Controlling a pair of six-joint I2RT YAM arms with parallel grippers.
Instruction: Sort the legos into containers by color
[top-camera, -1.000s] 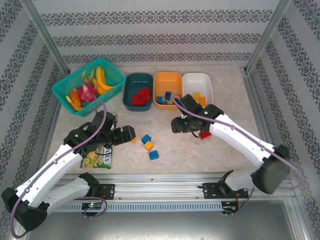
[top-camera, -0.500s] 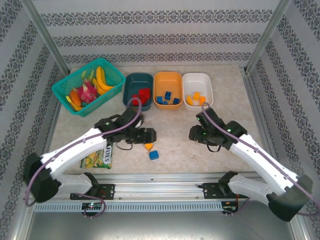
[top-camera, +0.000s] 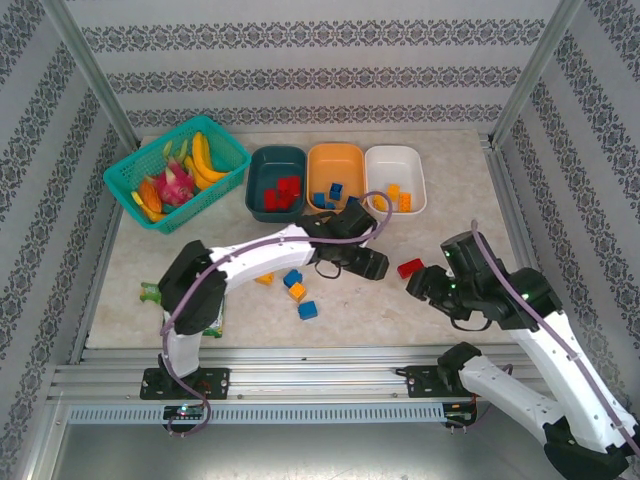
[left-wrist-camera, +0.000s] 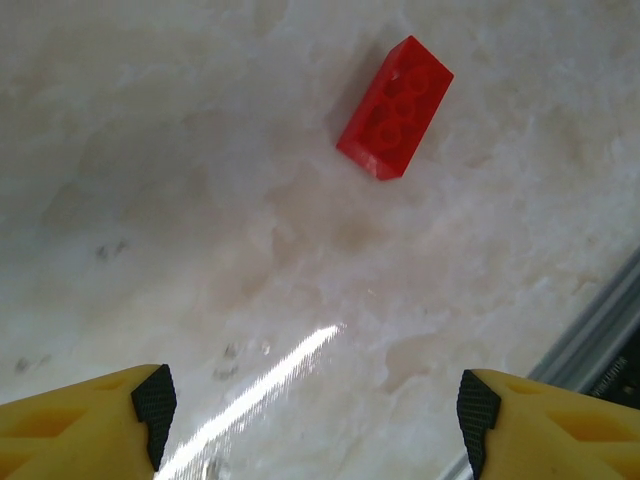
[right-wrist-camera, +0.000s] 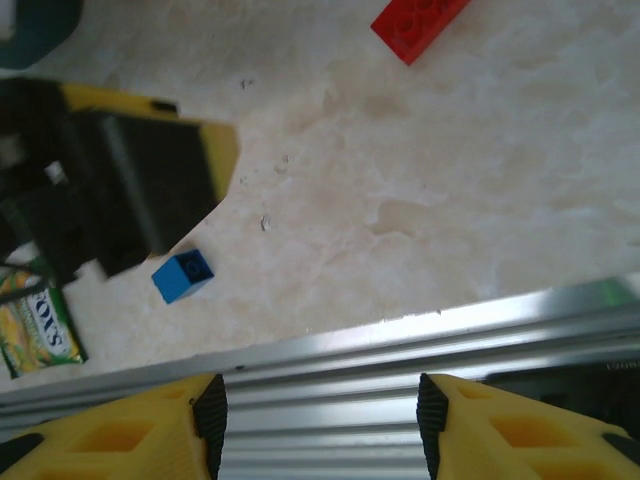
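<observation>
Red lego (left-wrist-camera: 393, 107) lies loose on the table (left-wrist-camera: 180, 180) just ahead of my left gripper (left-wrist-camera: 310, 410), which has swung across, spread and empty. My right gripper (right-wrist-camera: 320, 410) has backed away, also released; teal container (top-camera: 268, 165) next.

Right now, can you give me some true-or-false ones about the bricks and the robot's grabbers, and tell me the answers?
1. A red brick lies loose on the table. True.
2. The left gripper is shut on a brick. False: it is open and holds nothing, with the red brick lying ahead of it.
3. The orange bin holds blue bricks. True.
4. The white bin holds red ones. False: it holds orange-yellow bricks; the sorted red bricks sit in the teal bin.
5. The right gripper is open. True.
</observation>
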